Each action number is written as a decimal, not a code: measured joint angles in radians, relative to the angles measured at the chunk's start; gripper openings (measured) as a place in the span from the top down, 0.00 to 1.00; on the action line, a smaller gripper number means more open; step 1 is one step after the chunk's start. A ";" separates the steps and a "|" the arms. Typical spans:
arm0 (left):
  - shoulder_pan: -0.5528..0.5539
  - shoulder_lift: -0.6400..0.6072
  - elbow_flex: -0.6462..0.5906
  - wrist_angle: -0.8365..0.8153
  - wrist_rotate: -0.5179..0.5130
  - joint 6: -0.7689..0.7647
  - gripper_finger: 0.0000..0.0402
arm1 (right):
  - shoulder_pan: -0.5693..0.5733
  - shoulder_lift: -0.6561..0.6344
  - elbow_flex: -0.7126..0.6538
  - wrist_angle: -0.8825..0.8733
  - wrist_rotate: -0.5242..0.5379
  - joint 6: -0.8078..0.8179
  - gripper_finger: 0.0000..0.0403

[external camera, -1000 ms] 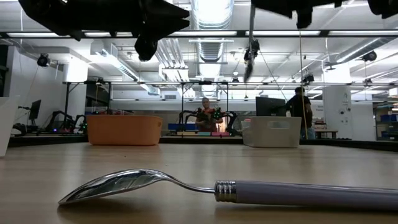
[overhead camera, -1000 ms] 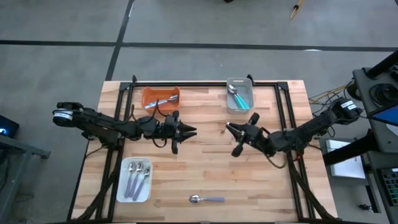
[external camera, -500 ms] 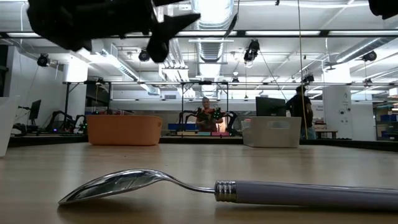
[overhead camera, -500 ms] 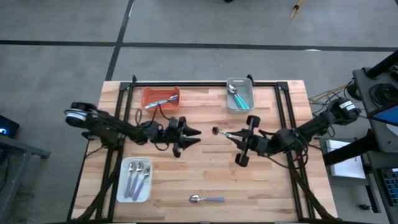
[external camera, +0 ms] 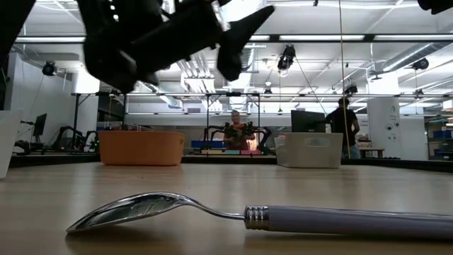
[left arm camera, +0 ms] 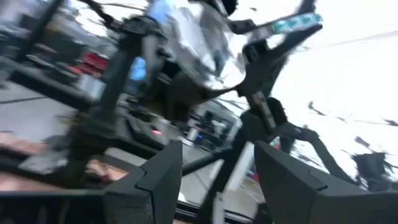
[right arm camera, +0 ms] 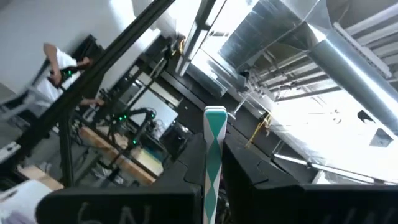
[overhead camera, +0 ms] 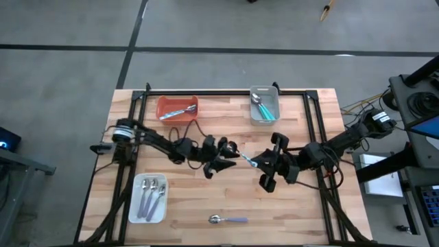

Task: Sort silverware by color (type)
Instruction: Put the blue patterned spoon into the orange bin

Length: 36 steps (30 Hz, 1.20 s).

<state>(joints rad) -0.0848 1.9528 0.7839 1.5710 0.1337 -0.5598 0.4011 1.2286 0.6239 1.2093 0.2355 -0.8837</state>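
Note:
My right gripper point(overhead camera: 263, 162) hangs over the table's middle, shut on a teal-handled spoon point(overhead camera: 244, 157). The spoon's shiny bowl point(overhead camera: 233, 147) points toward my left gripper point(overhead camera: 228, 156). That gripper stands open just short of the bowl, which shows ahead of its spread fingers in the left wrist view point(left arm camera: 193, 50); I see no touch. A lavender-handled spoon point(overhead camera: 228, 219) lies flat on the table near the front edge, close up in the low view point(external camera: 248, 212). My right gripper pinches the spoon's teal handle point(right arm camera: 212, 179) between its two fingers. The handle runs out ahead of the fingers, roughly along them, toward the table's left. The spoon is lifted clear of the table, about level.
An orange tray point(overhead camera: 161, 103) with one pale spoon stands at the far left. A grey tray point(overhead camera: 252, 108) with teal spoons stands at the far right. A white tray point(overhead camera: 134, 206) with lavender spoons sits near left. People stand in the room beyond.
My left gripper has gone toward the table's right, staying at about the same height, up to the spoon, and its fingers have opened wider. My right gripper has rolled and tipped, swinging the teal spoon from hanging down to pointing about level at the left gripper.

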 joint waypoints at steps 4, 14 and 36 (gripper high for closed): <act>0.016 0.053 0.121 0.001 0.177 -0.024 0.55 | 0.000 0.020 0.005 -0.002 0.000 -0.037 0.95; 0.064 0.039 0.190 0.000 0.271 -0.063 0.55 | 0.019 0.021 0.005 0.005 -0.008 -0.087 0.95; 0.094 -0.002 0.233 -0.001 0.286 -0.106 0.71 | 0.021 0.078 -0.003 -0.031 0.043 -0.272 0.95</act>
<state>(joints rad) 0.0092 1.9509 1.0168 1.5696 0.4201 -0.6663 0.4225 1.3068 0.6212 1.1782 0.2786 -1.1553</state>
